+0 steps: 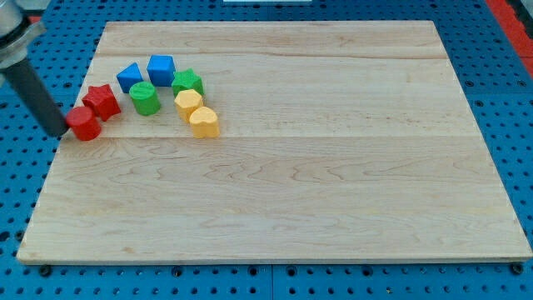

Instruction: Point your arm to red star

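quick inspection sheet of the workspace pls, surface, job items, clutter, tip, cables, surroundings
surface: pale wooden board, blocks clustered in its upper left.
job's things: red star sits upright near the board's left edge, apart from my tip.
clutter: red cylinder at the star's lower left; blue triangular block; blue cube; green cylinder; green star-like block; two yellow blocks, one and another below it.
grippers: none; my tip sits at the board's left edge, right beside the red cylinder, contact unclear.
cables: nothing seen.
surroundings: blue perforated base around the board.
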You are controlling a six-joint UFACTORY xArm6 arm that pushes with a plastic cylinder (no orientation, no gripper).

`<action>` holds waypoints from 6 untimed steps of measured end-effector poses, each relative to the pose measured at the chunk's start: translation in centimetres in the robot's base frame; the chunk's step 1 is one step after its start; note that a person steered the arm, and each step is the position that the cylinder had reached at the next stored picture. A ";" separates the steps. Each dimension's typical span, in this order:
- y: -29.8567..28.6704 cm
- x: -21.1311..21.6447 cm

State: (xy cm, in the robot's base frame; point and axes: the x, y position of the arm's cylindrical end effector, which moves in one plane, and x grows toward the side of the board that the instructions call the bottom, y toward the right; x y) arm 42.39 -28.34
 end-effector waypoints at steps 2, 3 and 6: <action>-1.8 -6.3; 3.5 -11.0; 3.3 -9.2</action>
